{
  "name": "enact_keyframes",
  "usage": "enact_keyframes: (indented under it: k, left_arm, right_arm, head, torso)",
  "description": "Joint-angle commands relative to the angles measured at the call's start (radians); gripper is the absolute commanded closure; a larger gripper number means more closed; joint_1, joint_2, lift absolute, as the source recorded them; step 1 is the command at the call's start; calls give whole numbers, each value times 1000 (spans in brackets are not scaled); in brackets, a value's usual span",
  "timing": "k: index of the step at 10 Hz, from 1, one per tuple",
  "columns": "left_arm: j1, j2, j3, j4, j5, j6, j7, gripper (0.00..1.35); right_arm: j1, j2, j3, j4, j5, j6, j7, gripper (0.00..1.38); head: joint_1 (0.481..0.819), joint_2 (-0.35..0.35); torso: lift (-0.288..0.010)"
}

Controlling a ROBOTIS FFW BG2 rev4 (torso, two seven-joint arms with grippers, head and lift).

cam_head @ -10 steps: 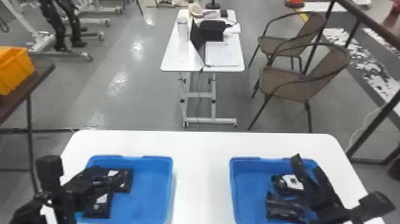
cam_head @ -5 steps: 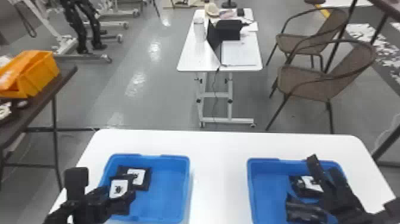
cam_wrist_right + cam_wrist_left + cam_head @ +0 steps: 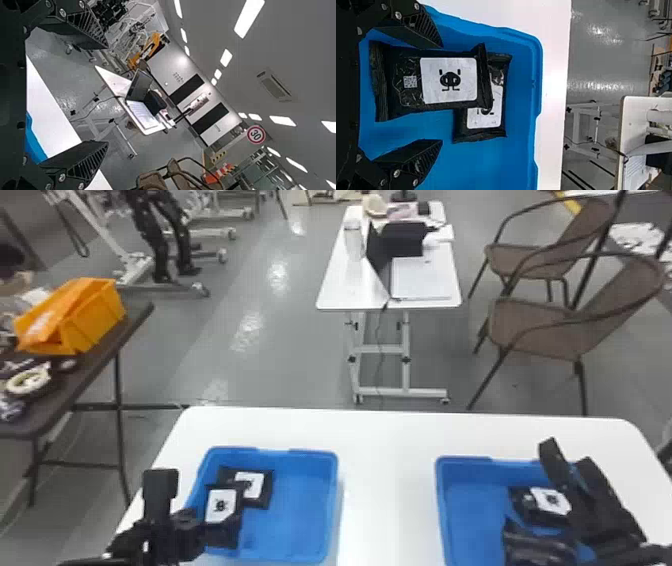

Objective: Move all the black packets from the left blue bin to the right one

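In the head view my left gripper (image 3: 172, 520) is at the left edge of the left blue bin (image 3: 285, 510). Two black packets with white labels lie there, the nearer packet (image 3: 221, 507) partly over the farther packet (image 3: 250, 485). The left wrist view has my left gripper (image 3: 441, 93) open, its fingers on either side of the upper packet (image 3: 449, 81); the lower packet (image 3: 484, 118) extends beyond. My right gripper (image 3: 568, 455) is over the right blue bin (image 3: 470, 480), partly hiding a labelled packet (image 3: 547, 501) and a dark packet (image 3: 532, 542). The right wrist view shows my right gripper (image 3: 107, 94) open and empty.
Both bins stand on a white table (image 3: 387, 490), with a bare strip between them. A dark side table (image 3: 90, 375) with an orange bin (image 3: 90, 320) is at the left. Beyond are a small white table (image 3: 345, 285) and brown chairs (image 3: 540, 325).
The head view has swung left, shifting the scene rightward. Labels on the left bin's packets show more fully beside my left gripper. My right gripper stays over the right bin.
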Motion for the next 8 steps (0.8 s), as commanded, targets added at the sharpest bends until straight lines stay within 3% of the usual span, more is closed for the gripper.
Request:
enact_keyframes:
  k: [1,6,7,8]
  left_arm:
    - [-35,28,-26,58,9,-1,1,217]
    - [-119,71,-78,213,17,-11,-3,217]
    - [-139,79,-92,239,12,-7,-5,272]
    - [-153,91,-109,259,6,12,-7,518]
  right_arm:
    - [1,2,7,-3,0,2,5,163]
    - [4,2,15,-6,-11,13,26,165]
    - [5,2,15,-5,-15,14,28,165]
    - [5,2,15,-3,-20,17,31,165]
  head:
    - [695,161]
    - [695,173]
    - [695,172]
    - [695,171]
  torso:
    - [0]
    - [0]
    - [0]
    - [0]
